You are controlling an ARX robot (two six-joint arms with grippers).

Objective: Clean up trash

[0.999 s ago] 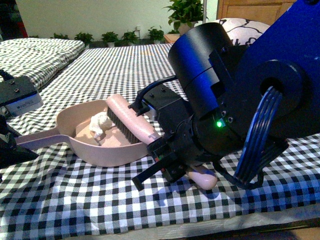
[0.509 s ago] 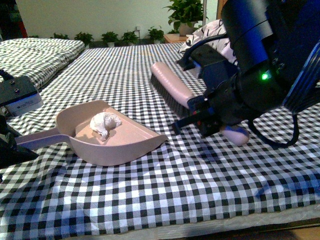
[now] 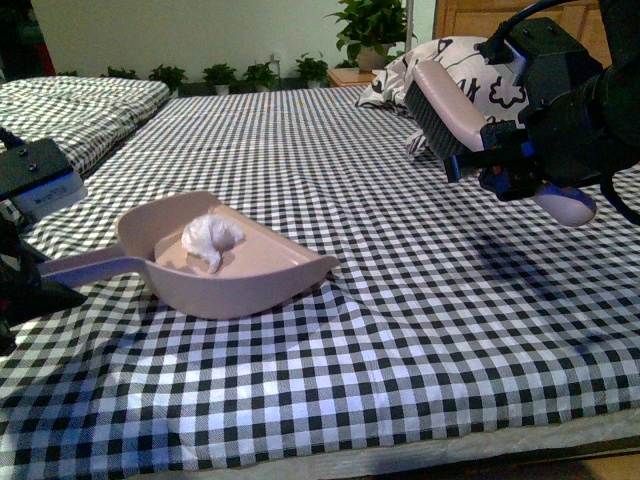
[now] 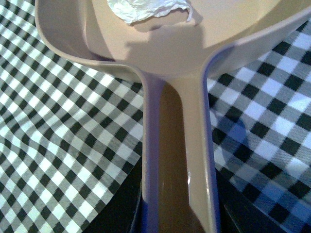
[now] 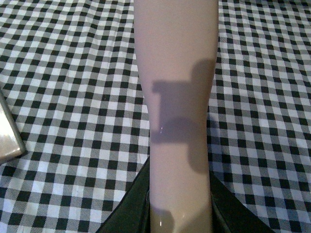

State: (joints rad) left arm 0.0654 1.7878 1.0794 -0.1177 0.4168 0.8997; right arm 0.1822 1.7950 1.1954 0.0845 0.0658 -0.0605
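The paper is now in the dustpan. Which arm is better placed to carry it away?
Left. Its end effector holds the dustpan handle, with the trash inside. The right end effector holds the brush, raised away.

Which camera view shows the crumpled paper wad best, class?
The front view: the whole paper wad sits inside the dustpan. The left wrist view catches only its cropped edge; the right wrist view shows none.

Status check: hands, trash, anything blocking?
Left hand shut on dustpan handle. Right hand shut on brush, raised off bed. Trash in dustpan. Nothing blocking.
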